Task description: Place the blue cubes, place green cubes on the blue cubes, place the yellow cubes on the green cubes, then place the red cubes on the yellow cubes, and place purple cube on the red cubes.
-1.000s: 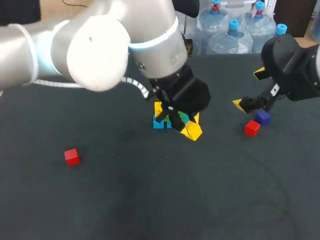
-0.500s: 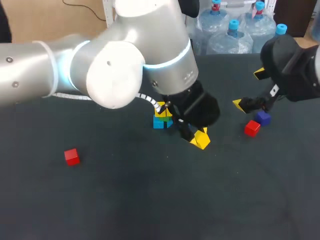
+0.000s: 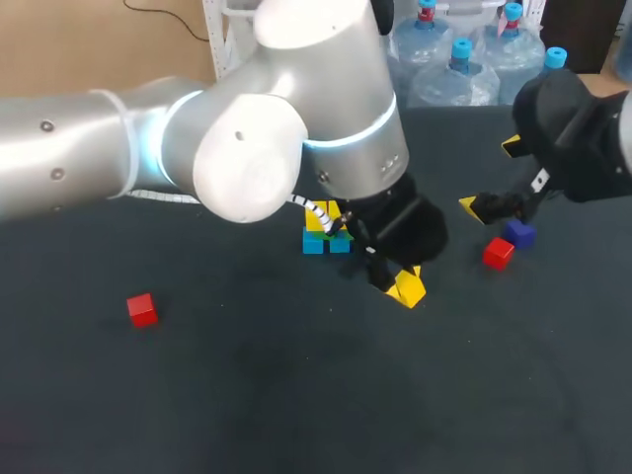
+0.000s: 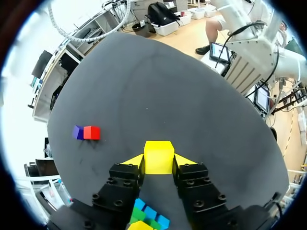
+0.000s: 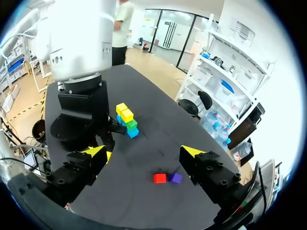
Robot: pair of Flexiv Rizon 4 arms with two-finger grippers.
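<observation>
Left jaws: clamped on a yellow cube (image 4: 158, 155) just beside the mid-surface stack (image 3: 326, 235); right jaws: spread wide, empty. Had blue, green, yellow layers up; lacked red cube (image 3: 498, 253) and purple cube (image 3: 519, 233), near right edge

The right gripper (image 5: 145, 153) hangs above the dark table (image 5: 158, 141) with its two yellow-tipped fingers spread wide apart. Under it, in the gap between the fingers, a red cube (image 5: 159, 178) and a purple cube (image 5: 175, 178) lie touching, side by side. Ahead stands a small stack: two yellow cubes (image 5: 124, 112) on top, a green cube (image 5: 132, 124) below them and blue cubes (image 5: 132, 132) at the bottom. The silver left arm (image 5: 76, 43) comes down just beside the stack, and its black left gripper (image 5: 79, 115) is low over the table; its fingertips are hidden.
</observation>
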